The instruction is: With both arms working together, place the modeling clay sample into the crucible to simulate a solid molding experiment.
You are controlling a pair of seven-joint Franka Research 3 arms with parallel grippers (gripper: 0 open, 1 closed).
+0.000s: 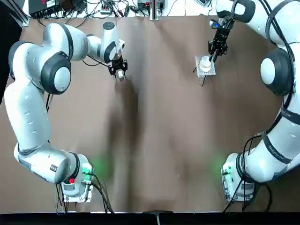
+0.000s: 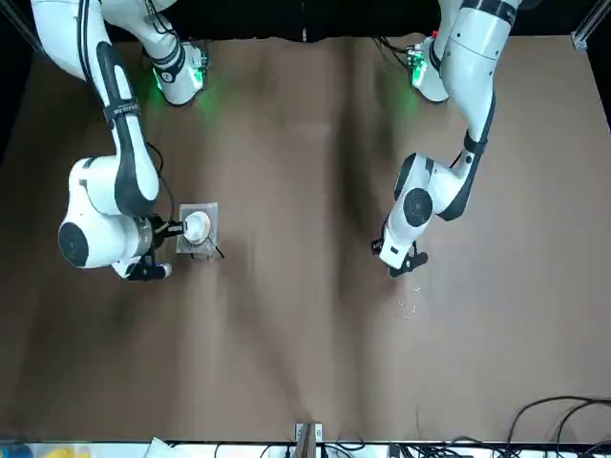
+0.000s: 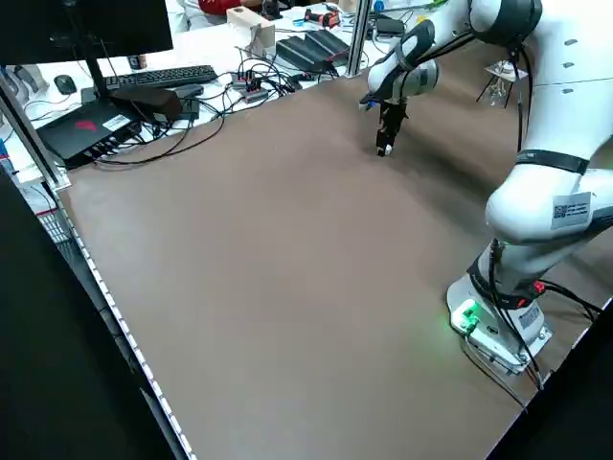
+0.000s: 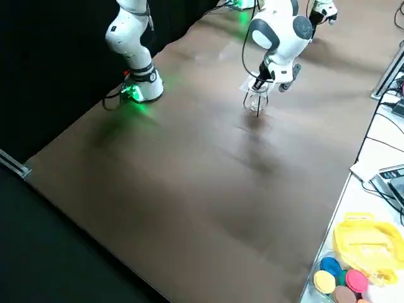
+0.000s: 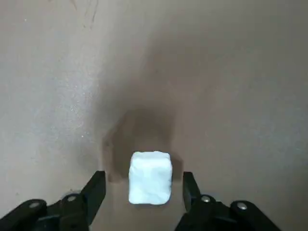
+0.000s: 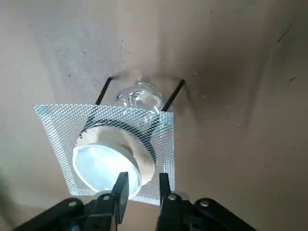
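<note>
At the upper left of the top view, the left gripper [image 1: 120,71] was held wide around the soft-edged, blocky white modeling clay [image 5: 150,178], with gaps visible on both sides. At the upper right, the right gripper [image 1: 213,57] was also opened, its fingers poised by the smooth, glossy round crucible [image 6: 107,168], which was supported on silvery woven mesh [image 6: 54,122] above clear rounded glass [image 6: 140,96].
</note>
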